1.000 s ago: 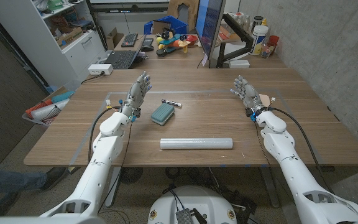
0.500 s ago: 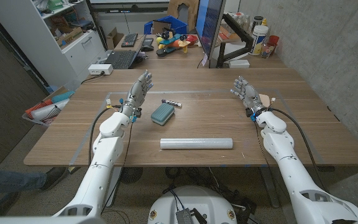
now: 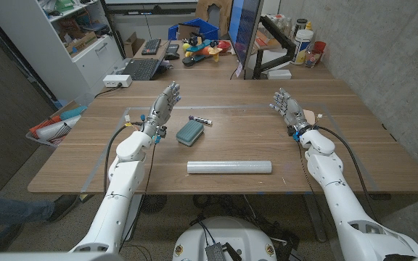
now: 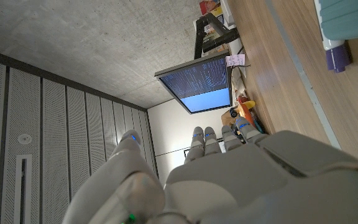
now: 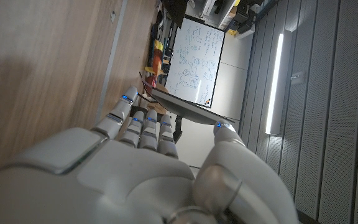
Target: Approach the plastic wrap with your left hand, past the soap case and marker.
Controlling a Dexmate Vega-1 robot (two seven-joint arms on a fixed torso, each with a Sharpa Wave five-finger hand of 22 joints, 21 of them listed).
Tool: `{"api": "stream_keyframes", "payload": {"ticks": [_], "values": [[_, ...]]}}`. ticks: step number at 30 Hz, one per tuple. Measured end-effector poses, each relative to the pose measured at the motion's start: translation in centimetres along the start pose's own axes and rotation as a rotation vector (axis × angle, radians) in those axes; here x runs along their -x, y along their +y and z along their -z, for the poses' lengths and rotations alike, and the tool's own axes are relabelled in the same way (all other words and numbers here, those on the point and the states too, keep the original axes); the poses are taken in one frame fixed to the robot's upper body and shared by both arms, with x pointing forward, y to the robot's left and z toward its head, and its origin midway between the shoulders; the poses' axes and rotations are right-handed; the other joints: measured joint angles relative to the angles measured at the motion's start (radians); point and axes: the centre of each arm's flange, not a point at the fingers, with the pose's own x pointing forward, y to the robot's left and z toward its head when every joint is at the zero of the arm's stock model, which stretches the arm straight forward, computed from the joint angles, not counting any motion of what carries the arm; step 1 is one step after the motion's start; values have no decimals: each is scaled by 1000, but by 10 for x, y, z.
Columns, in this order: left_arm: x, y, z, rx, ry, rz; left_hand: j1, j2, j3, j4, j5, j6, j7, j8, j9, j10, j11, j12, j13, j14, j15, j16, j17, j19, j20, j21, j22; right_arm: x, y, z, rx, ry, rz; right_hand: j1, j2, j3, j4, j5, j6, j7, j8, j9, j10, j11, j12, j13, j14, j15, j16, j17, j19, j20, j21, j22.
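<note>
Plastic wrap [image 3: 229,167] unmoved at the table's [image 3: 354,148] near middle. Left hand [image 3: 162,106], empty with fingers spread, has edged farther beside soap case [image 3: 190,131] and marker [image 3: 200,119]. Monitor [image 3: 246,32] behind.

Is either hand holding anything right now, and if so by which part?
Nothing is held. The left hand and right hand are both raised with fingers apart; the plastic wrap lies untouched on the table.

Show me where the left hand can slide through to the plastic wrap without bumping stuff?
Bare wood lies between the left hand and the soap case, then down to the plastic wrap. It is crowded where the marker lies by the case.
</note>
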Motion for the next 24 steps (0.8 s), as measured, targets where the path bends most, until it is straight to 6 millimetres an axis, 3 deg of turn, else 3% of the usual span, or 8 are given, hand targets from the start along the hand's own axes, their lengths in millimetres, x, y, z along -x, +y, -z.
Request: {"api": "stream_keyframes", "payload": {"ticks": [24], "values": [[4,-15,-7,-36,-28,44,22,22,8,-17,-5,11,0,0,5,6,-5,0,-5,0,0,0,0,0,0,-18,0,-1,-3,-1,-25,-13,12,-7,7,0,0,0,0,0,0,-5,11,0,-6,-5,4,4,0,-9,0,0,-13,0]]}}
